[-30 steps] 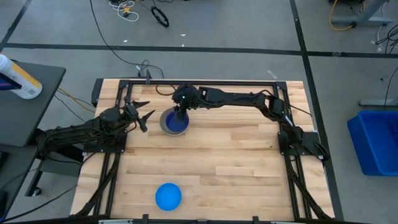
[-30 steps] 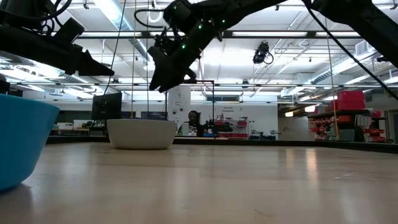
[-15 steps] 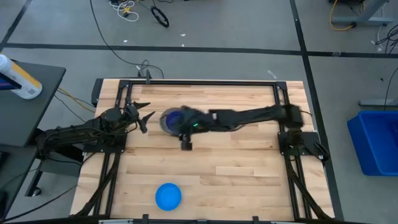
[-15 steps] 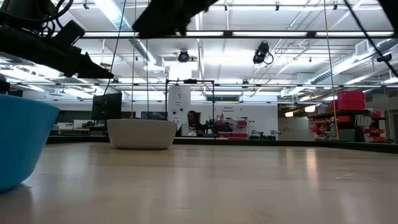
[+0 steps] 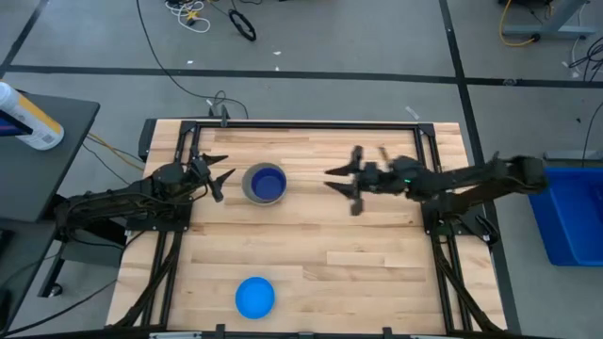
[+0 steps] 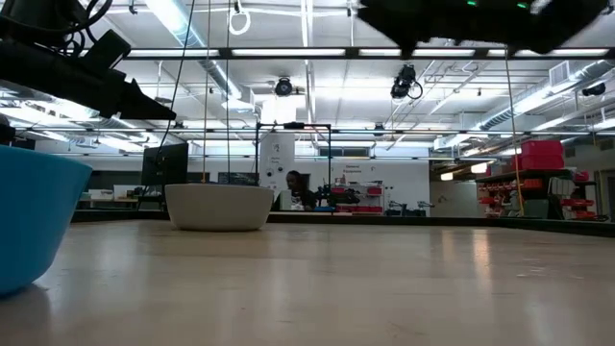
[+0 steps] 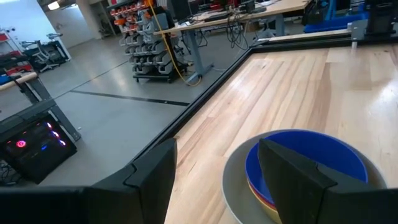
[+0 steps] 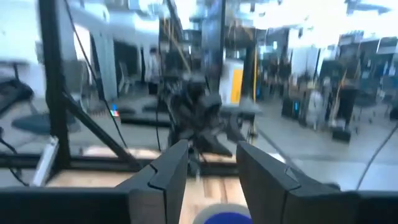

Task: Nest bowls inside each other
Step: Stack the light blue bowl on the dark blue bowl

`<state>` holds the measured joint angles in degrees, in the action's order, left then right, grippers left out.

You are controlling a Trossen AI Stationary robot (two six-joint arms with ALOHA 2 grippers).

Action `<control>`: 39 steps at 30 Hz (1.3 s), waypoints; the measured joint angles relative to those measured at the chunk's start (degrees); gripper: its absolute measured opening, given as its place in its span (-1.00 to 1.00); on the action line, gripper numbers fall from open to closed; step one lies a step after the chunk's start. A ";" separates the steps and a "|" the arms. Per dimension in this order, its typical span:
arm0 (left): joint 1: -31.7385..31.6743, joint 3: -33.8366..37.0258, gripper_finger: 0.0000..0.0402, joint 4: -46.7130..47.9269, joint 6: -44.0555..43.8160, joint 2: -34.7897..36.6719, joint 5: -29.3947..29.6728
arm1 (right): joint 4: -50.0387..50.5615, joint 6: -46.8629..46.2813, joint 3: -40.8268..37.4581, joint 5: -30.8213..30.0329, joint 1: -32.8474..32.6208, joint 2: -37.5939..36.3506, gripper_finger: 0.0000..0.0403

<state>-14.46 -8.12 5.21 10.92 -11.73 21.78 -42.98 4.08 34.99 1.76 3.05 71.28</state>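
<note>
A grey bowl (image 5: 265,183) stands on its base at the far left of the table. Yellow and red bowls (image 7: 264,198) are nested in it, with a dark blue bowl (image 7: 311,155) innermost. The same stack shows in the low view as a pale bowl (image 6: 219,207). A bright light blue bowl (image 5: 254,297) rests alone near the front edge (image 6: 34,221). My left gripper (image 5: 215,173) hovers open just left of the stack, pointing level at it. My right gripper (image 5: 332,179) hangs open and empty over the table's middle right, pointing toward the stack (image 8: 211,177).
A black frame rail (image 5: 301,125) runs round the table's far edge and sides. Bare wood lies between the stack and the light blue bowl. Off the table stand a blue bin (image 5: 575,212) at right and a spray bottle (image 5: 28,118) at left.
My right gripper has left the stack and swept back toward the table's right edge, tipping up from pointing down to roughly level. The dark blue bowl stays nested in the grey bowl.
</note>
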 joint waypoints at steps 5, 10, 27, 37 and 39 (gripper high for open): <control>0.00 0.00 0.16 0.02 -0.08 0.00 0.02 | 1.09 -2.87 -13.77 1.86 -0.51 -13.08 -0.30; 0.00 0.00 0.16 0.04 -0.44 0.00 -0.06 | 4.44 -6.71 -25.40 4.34 -0.55 -29.48 -0.23; 0.00 0.00 0.16 0.66 -1.71 -0.18 -3.98 | 42.76 -0.29 -34.32 -2.03 -1.05 -66.52 -0.06; 0.04 -0.26 0.16 -0.33 -6.82 -8.69 -23.28 | 42.70 -3.88 -34.32 -1.71 -0.83 -61.35 -0.09; 0.02 -1.52 0.16 -0.56 -5.80 -12.35 -24.09 | 42.70 -4.28 -34.32 -1.73 -0.83 -60.37 -0.09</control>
<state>-14.44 -9.64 4.66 5.12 -24.08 -2.31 -0.28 -0.21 0.67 0.03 2.22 10.91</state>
